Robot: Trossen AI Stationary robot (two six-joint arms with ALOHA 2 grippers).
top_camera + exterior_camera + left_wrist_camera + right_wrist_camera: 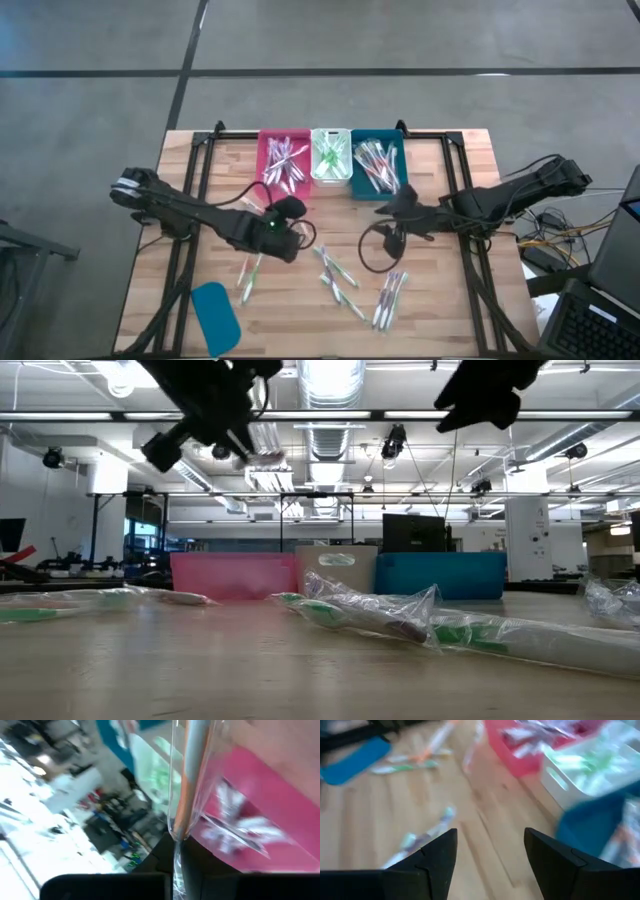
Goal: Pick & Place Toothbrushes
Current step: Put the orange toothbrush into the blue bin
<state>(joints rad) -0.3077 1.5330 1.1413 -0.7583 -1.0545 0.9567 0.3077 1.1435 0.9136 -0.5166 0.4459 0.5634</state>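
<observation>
Flat teal rounded-rectangle lid (214, 315): lies on the wooden slatted table (440, 310) near its front left corner.
Left gripper (291, 209): raised above the table in front of the pink bin, fingers pinched on a clear-wrapped toothbrush (186, 795) that shows an orange streak in the left wrist view.
Loose wrapped toothbrushes, left group (249, 274): a few lie side by side on the table, just in front of the left arm.
Pink rectangular plastic bin (284, 158): at the back edge, leftmost of three touching bins, holding wrapped toothbrushes with pink accents.
White rectangular plastic bin (330, 155): middle of the row, holding green-accented toothbrushes.
Loose toothbrushes, centre (338, 281): scattered across the middle of the table toward the front edge.
Teal rectangular plastic bin (376, 162): rightmost of the row, holding toothbrushes with red accents.
Loose toothbrushes, right group (389, 298): a small bundle near the front edge.
Right gripper (385, 207): raised just in front of the teal bin, fingers (437, 855) half open with nothing between them.
</observation>
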